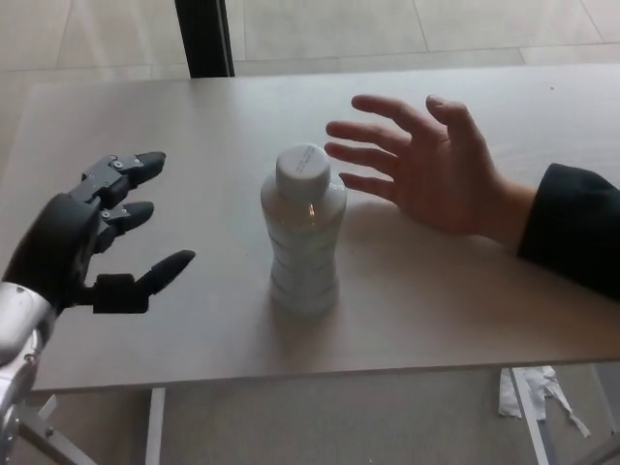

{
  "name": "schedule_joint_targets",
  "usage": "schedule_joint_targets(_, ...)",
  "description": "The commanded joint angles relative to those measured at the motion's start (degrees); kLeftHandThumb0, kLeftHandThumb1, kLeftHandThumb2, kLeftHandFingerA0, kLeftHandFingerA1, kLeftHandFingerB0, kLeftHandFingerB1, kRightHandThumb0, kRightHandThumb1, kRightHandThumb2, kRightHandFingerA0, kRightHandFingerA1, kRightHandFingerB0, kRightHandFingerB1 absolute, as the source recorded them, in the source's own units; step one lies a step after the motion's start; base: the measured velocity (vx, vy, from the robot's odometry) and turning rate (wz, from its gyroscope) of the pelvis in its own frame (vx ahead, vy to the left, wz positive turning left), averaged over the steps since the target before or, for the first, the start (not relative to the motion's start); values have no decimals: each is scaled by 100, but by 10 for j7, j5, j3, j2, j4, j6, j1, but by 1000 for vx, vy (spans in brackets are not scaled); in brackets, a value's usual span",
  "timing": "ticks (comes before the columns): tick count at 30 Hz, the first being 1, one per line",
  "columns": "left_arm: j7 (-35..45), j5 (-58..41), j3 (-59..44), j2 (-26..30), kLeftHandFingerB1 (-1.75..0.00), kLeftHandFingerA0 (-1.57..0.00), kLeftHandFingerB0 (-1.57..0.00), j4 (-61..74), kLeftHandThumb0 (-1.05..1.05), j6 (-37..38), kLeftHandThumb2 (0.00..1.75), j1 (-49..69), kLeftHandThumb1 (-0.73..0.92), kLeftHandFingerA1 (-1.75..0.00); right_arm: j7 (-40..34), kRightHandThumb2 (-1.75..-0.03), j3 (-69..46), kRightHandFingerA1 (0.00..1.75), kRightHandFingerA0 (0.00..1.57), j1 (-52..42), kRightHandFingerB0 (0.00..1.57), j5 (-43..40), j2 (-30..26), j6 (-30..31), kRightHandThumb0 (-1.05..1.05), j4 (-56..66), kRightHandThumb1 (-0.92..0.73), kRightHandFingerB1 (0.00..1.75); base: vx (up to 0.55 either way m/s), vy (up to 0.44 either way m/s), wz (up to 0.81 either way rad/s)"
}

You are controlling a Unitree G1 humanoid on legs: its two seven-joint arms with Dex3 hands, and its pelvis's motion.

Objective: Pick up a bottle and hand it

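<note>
Left hand (92, 237) hovers over the near-left part of the surface (484, 300), fingers and thumb spread apart, holding nothing, pointed toward the bottle (304, 231) with a clear gap between them. Bottle: white, capped, upright near the middle of the surface, touched by nothing. Right hand: not visible. A person's hand (426, 165), dark sleeve (572, 228) at the wrist, reaches in from the right side, fingers splayed, fingertips just beside the bottle's cap and shoulder; contact cannot be made out. Dark post (203, 39) stands on the floor beyond the far edge. White scrap (528, 392) lies on the floor below the near-right edge.
</note>
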State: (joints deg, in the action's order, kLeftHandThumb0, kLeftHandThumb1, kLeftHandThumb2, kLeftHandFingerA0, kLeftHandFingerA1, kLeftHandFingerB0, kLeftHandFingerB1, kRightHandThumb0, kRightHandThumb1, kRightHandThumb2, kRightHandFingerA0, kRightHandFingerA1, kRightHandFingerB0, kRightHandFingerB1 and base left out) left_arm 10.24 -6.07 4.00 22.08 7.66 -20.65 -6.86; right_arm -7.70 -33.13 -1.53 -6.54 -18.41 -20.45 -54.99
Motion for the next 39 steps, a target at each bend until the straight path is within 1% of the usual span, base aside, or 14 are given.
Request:
schedule_joint_targets(1,-6,31,17,-13,-37,-3,-7,0,-75,-33,88,-7,45,-43,-1,-97,-1,175,37,2,8,-18,-18,-14,-105,-1,-55,147,0,0,0)
schedule_joint_targets(6,-16,45,49,-58,-40,-4,-8,-40,-75,-41,84,-29,44,-45,5,-98,0,175,36,8,12,-25,-16,-19,-105,-10,-53,147,0,0,0)
schedule_joint_targets(7,-18,51,55,-67,-41,-3,-8,-54,-76,-32,86,-39,44,-46,8,-112,1,145,97,9,0,-25,-16,-19,-95,-13,-14,87,0,0,0)
schedule_joint_targets(16,-20,93,110,-110,0,0,0,-100,-93,-39,91,-106,52,-21,-10,-110,16,145,103,12,3,-15,-15,-3,-88,4,-11,86,0,0,0)
schedule_joint_targets(17,-24,96,114,-116,0,0,0,-101,-93,-52,92,-111,52,-20,-11,-98,16,175,76,16,18,-15,-16,-5,-105,-3,-52,136,0,0,0)
schedule_joint_targets(19,-29,99,117,-122,0,0,0,-102,-93,-65,92,-116,52,-20,-11,-98,16,175,76,23,18,-18,-17,-10,-105,-13,-52,136,0,0,0)
schedule_joint_targets(20,-35,103,119,-128,0,0,0,-105,-95,-67,92,-121,53,-20,-5,-110,13,145,106,25,11,-25,-15,-11,-86,-14,-12,90,0,0,0)
schedule_joint_targets(21,-44,110,122,-141,0,0,0,-112,-95,-71,91,-131,53,-18,2,-101,8,175,58,28,14,-34,-11,-11,-105,-13,-49,150,0,0,0)
schedule_joint_targets(30,-48,149,155,-165,0,0,0,-138,-86,-79,63,-164,50,0,1,-118,17,146,107,45,27,-32,-9,-22,-105,-30,-38,105,0,0,0)
schedule_joint_targets(31,-44,157,166,-162,0,0,0,-149,-98,-73,95,-164,54,-12,-5,-92,19,174,70,43,32,-30,-6,-20,-105,-22,-53,140,0,0,0)
schedule_joint_targets(33,-41,169,180,-156,-3,0,0,-157,-98,-73,95,-163,52,-14,-14,-107,25,142,104,43,17,-25,-6,-18,-84,-16,-10,92,0,0,0)
schedule_joint_targets(34,-45,178,188,-154,-6,0,0,-165,-98,-69,95,-164,52,-17,-9,-110,26,112,35,46,1,-26,-8,-24,-98,-27,-11,88,0,0,0)
schedule_joint_targets(37,-44,177,190,-155,-6,0,0,-182,-105,-42,96,-158,57,-17,0,-109,36,140,90,49,6,-23,-14,-36,-96,-36,-11,89,0,0,0)
schedule_joint_targets(39,-48,179,190,-158,-6,0,0,-181,-105,-37,95,-154,59,-15,-1,-84,46,171,33,48,16,-16,-16,-39,-105,-34,-62,137,0,0,0)
